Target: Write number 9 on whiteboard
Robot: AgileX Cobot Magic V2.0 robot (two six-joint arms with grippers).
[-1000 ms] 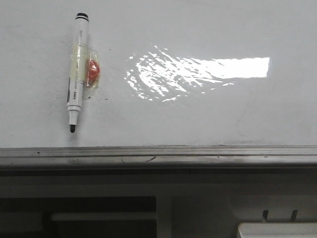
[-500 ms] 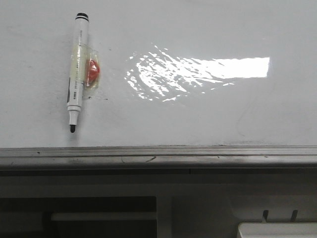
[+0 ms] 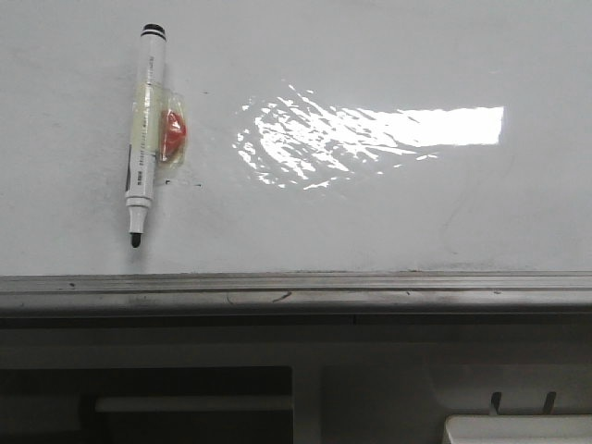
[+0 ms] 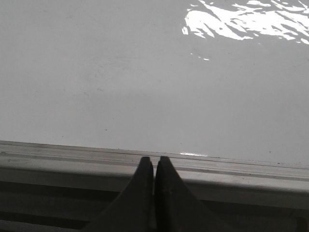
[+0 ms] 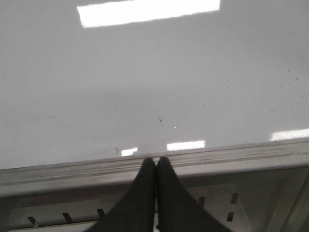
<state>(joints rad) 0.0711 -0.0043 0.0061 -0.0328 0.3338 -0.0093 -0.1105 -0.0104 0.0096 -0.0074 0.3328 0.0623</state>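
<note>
The whiteboard (image 3: 370,213) fills the front view, glossy white with a bright glare patch and a grey metal ledge (image 3: 296,291) along its lower edge. A white marker with a black tip (image 3: 144,134) is taped to the board at upper left, tip down, with an orange-red blob (image 3: 173,134) under the tape. No number 9 shows on the board. Neither gripper shows in the front view. My left gripper (image 4: 154,160) is shut and empty, its tips over the ledge (image 4: 72,162). My right gripper (image 5: 156,160) is shut and empty, over the ledge (image 5: 231,157).
Below the ledge stands grey furniture with a dark opening (image 3: 148,402) and a white box edge (image 3: 518,430) at the lower right. Small dark specks dot the board (image 5: 159,118). Slotted white panels (image 5: 231,203) show under the ledge in the right wrist view.
</note>
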